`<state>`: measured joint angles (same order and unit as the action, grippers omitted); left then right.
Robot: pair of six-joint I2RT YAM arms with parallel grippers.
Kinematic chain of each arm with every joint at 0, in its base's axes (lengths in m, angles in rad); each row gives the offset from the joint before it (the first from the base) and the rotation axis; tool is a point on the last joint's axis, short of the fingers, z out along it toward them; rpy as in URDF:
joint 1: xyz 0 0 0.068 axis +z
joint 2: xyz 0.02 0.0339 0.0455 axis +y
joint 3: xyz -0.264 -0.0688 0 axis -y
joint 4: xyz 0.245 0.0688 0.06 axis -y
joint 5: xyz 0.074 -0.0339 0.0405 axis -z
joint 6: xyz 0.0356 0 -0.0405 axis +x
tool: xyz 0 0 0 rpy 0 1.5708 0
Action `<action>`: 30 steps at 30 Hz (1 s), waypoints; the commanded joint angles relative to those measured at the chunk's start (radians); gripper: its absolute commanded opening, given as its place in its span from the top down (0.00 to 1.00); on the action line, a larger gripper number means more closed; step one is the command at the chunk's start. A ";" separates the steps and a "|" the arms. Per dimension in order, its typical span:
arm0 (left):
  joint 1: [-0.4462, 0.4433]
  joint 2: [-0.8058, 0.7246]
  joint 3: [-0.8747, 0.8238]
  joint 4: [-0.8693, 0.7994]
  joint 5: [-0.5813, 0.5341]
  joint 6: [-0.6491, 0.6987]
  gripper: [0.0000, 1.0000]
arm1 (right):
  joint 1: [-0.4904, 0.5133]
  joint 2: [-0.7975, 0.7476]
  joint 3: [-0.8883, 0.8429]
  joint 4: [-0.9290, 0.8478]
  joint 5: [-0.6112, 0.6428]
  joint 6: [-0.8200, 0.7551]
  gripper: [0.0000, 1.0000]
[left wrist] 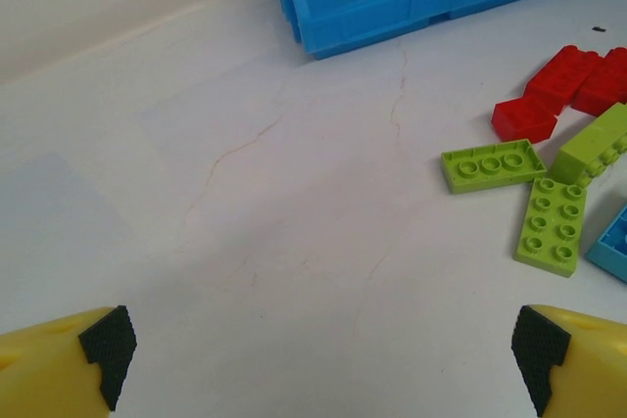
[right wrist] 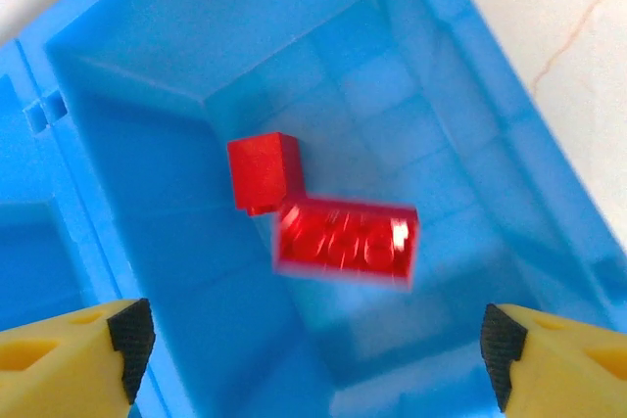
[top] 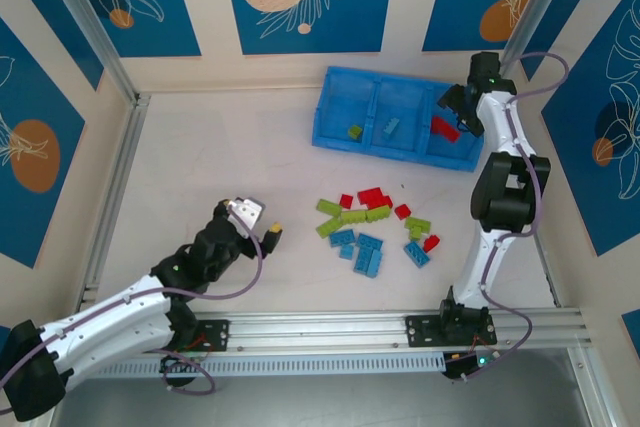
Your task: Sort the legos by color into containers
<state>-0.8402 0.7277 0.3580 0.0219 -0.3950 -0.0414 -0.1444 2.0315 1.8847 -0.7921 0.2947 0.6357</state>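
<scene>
Now my right claw point(right wrist: 313, 354) gapes empty above the tray's point(right wrist: 549, 173) right compartment, two red bricks point(right wrist: 343, 242) below it; my left claw point(left wrist: 323, 349) hangs wide open near loose bricks point(left wrist: 549, 222) on the table point(left wrist: 294, 193).

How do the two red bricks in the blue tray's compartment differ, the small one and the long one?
Size: the small red plastic brick is nearly square; the long red plastic brick is a clearly longer rectangle. Studs: the long brick shows studs on top; the small brick shows only smooth faces. Sharpness: the small brick looks sharp, the long brick blurred. Both are red, close together inside one compartment of the bright blue plastic tray.
</scene>
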 commanded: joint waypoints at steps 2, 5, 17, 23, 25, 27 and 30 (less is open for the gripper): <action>-0.004 -0.019 -0.015 0.012 -0.003 0.013 0.00 | 0.006 -0.186 -0.106 -0.036 -0.011 0.035 0.10; -0.004 -0.030 -0.010 0.000 0.006 0.012 0.00 | 0.042 -0.386 -0.343 0.041 -0.094 0.046 0.10; -0.003 -0.071 -0.023 0.001 0.024 0.008 0.00 | 0.392 -1.163 -1.227 -0.031 -0.125 0.190 0.05; -0.004 -0.064 -0.024 0.003 0.026 0.005 0.00 | 0.431 -1.101 -1.289 -0.049 -0.118 0.190 0.00; -0.004 -0.065 -0.024 0.002 0.022 0.006 0.00 | 0.433 -1.043 -1.270 -0.044 -0.083 0.201 0.00; -0.003 -0.065 -0.022 -0.003 0.016 0.008 0.00 | 0.440 -0.980 -1.255 -0.013 -0.044 0.180 0.01; -0.004 -0.065 -0.021 -0.007 0.007 0.011 0.00 | 0.442 -0.910 -1.243 0.044 -0.032 0.130 0.00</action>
<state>-0.8402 0.6640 0.3447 0.0151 -0.3824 -0.0418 0.2897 1.0832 0.6048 -0.8009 0.2291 0.7944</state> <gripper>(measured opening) 0.998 0.996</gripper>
